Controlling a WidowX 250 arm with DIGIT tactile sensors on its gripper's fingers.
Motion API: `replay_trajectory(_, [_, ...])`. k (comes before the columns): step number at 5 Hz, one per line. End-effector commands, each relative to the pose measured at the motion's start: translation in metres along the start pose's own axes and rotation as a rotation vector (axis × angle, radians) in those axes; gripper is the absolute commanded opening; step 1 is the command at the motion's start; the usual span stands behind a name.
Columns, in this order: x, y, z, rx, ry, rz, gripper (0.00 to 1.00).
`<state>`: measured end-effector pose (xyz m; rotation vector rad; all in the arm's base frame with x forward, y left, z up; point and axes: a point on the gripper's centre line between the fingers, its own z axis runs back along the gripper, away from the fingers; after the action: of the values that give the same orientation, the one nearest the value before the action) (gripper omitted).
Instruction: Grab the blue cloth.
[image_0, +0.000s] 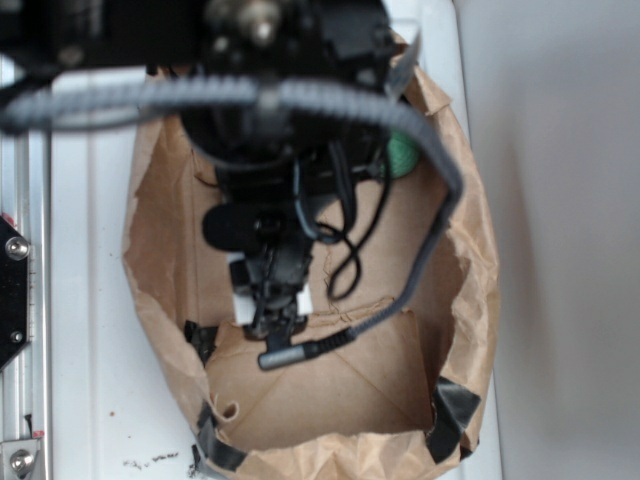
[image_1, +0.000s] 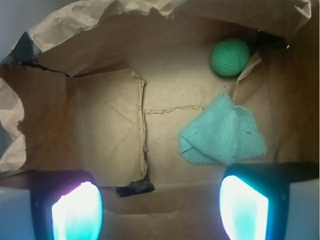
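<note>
So the grab isn't happening yet: the blue cloth is lying loose and a bit folded on the floor of the paper bag, just below the green ball and not touching it, and everything from lining up to closing and lifting is looking like it's left to do. The gripper is hanging spread wide with nothing in it, its right pad sitting just under the cloth's bottom edge in the wrist view. In the exterior view the arm is reaching straight down into the bag, hiding the cloth, so I'm guessing it needs to shift toward the cloth before dropping.
</note>
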<state>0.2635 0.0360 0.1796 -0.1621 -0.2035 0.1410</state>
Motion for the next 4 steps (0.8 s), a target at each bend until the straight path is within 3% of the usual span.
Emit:
replay_trajectory(1, [0.007,0.015,-0.021,0.007,-0.050,-0.073,1.00])
replay_trajectory(4, [-0.015,0.029,-0.063,0.112,-0.027,-0.133,1.00])
